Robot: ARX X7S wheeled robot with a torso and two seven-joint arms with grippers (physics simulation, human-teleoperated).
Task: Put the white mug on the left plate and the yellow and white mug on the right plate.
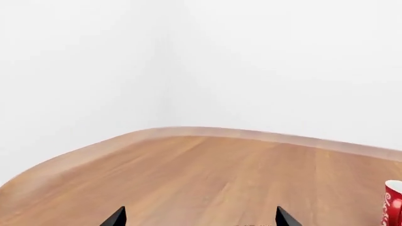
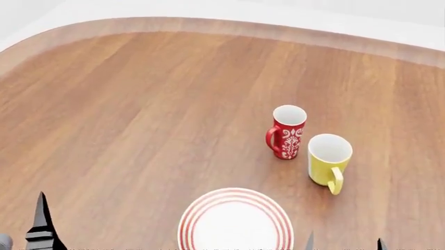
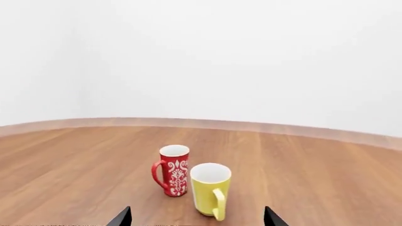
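The yellow and white mug [image 2: 330, 160] stands upright on the wooden table, handle toward me, just right of a red floral mug [image 2: 288, 131]. One white plate with red rings [image 2: 235, 225] lies at the near edge, cut off by the frame; I cannot tell whether it is the left or the right plate. The other plate and the white mug are out of view. My right gripper [image 3: 196, 220] is open and empty, with the yellow mug [image 3: 210, 187] just ahead of it. My left gripper [image 1: 201, 219] is open and empty over bare table.
The red floral mug also shows in the right wrist view [image 3: 172, 169] and at the edge of the left wrist view [image 1: 393, 202]. The table's curved far edge [image 2: 208, 23] meets a white wall. Bare wood [image 2: 125, 114] spreads to the left.
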